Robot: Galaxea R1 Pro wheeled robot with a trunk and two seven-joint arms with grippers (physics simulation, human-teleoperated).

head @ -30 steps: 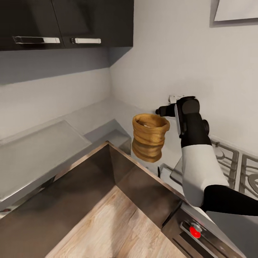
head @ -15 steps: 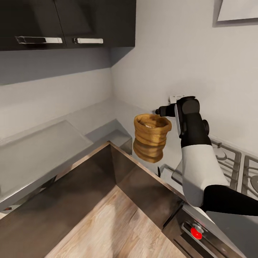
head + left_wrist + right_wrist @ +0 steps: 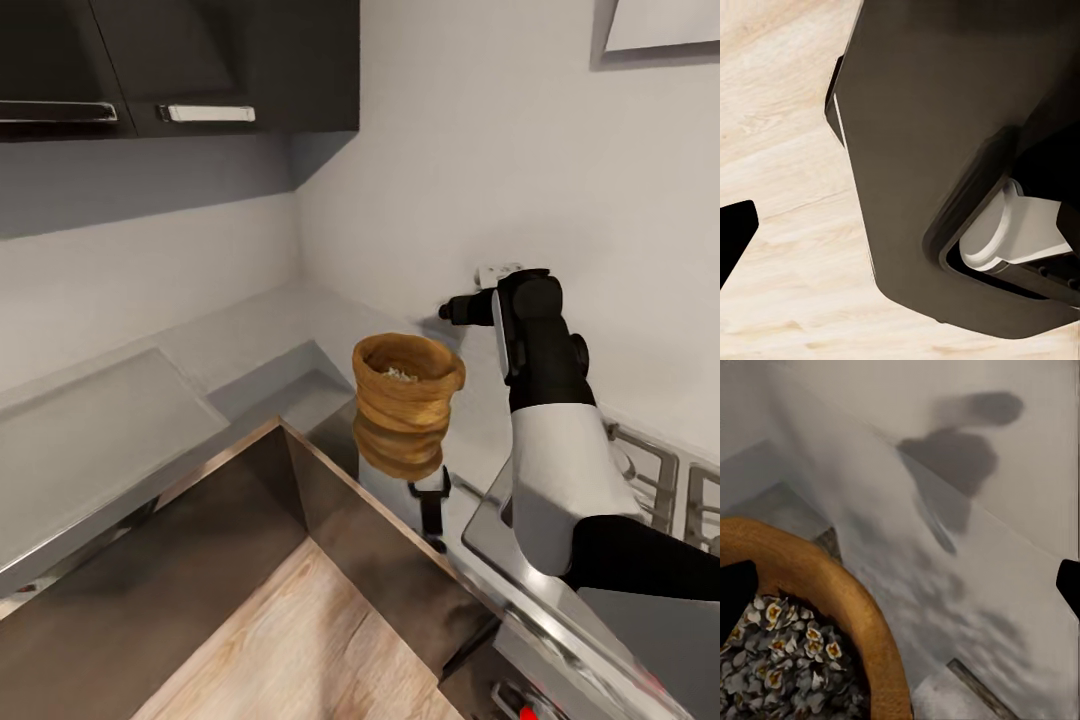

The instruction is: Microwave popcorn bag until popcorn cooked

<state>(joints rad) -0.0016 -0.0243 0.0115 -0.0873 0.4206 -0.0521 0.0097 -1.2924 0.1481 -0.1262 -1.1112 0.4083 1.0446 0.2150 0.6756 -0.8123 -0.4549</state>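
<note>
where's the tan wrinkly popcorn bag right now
In the head view the tan wrinkly popcorn bag stands mid-frame, beside the right arm's black wrist, on the grey glossy countertop near the corner.

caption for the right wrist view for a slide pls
Popcorn bag, its rolled rim framing popcorn kernels inside, standing on the grey countertop.

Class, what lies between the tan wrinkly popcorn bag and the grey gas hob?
In the head view, the right arm rises between the tan popcorn bag and gas hob.
</note>
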